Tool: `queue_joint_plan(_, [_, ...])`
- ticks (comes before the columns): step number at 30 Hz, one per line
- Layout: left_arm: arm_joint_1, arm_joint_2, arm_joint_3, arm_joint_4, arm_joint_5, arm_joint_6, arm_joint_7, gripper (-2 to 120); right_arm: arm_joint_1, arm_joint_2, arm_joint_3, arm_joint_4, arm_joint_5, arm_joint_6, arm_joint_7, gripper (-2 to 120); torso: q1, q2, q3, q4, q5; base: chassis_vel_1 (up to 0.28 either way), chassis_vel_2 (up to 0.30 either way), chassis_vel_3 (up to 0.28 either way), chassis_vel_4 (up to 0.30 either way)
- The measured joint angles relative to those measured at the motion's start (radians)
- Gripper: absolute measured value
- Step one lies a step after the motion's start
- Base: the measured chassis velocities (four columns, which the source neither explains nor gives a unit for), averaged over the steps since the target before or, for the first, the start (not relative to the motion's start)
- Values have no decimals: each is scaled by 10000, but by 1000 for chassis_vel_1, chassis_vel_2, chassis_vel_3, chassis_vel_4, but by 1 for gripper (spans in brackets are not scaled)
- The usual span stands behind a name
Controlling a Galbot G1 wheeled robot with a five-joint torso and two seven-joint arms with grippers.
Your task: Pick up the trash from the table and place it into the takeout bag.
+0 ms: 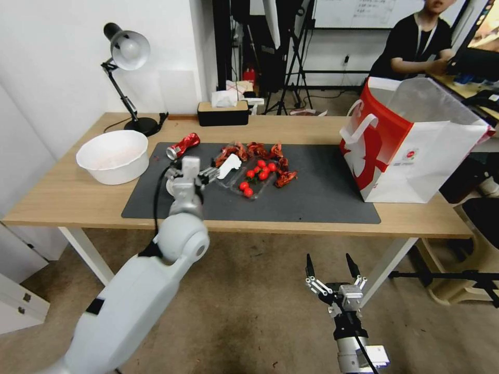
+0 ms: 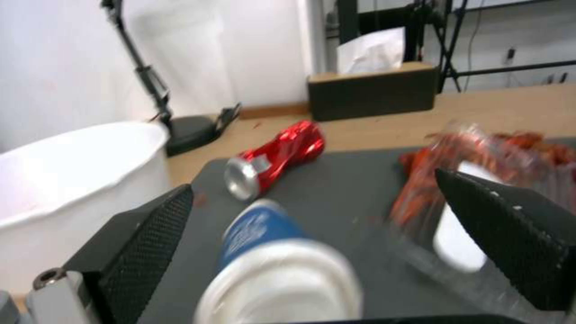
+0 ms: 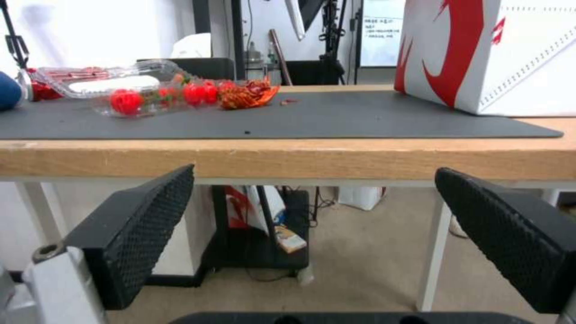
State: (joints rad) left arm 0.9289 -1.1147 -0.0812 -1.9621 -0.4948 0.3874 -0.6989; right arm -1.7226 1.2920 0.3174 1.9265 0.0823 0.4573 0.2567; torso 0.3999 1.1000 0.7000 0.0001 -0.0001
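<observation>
Left gripper (image 2: 312, 220) sits over the dark grey mat (image 1: 322, 200) near its left end, jaws wide apart w/ one blue-white lidded cup (image 2: 282, 265) lying between them, not clamped. One crushed red can (image 1: 183, 145) lies at the mat's back-left corner. One clear plastic tray (image 1: 249, 179) mid-mat holds approx. 7 red cherry tomatoes, red scraps around it. One white bowl (image 1: 113, 156) on the light-wood table (image 1: 62, 197) left of the mat. One red-and-white paper takeout bag (image 1: 416, 143) stands at the mat's right end. Right gripper (image 1: 332, 270) hangs below the table's front edge, jaws wide, holding nothing.
</observation>
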Motion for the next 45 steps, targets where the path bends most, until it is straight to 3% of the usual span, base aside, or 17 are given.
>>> queue_joint_plan(16, [3516,-204,-1403,-1601,1218,-1305,740,100,-124,-13,-1,231,-5,12,4,100,0,1,-1,-1,2,0,0,0,0])
queue_joint_plan(26, [5373,-776,-1688,-2031,1863,-2929,1735,100,-158,46,-19,223,-4,51,12,100,-1,1,-1,-1,1,0,0,0,0])
queue_joint_plan(35, [5638,-996,-1741,-1980,1974,-3441,2180,100,-167,61,-20,197,2,72,15,100,2,1,0,-1,1,0,0,0,0])
queue_joint_plan(45, [5075,-931,-1850,-1488,1665,-3821,2858,100,-170,60,6,198,7,75,16,100,1,1,0,-2,0,0,0,0,0])
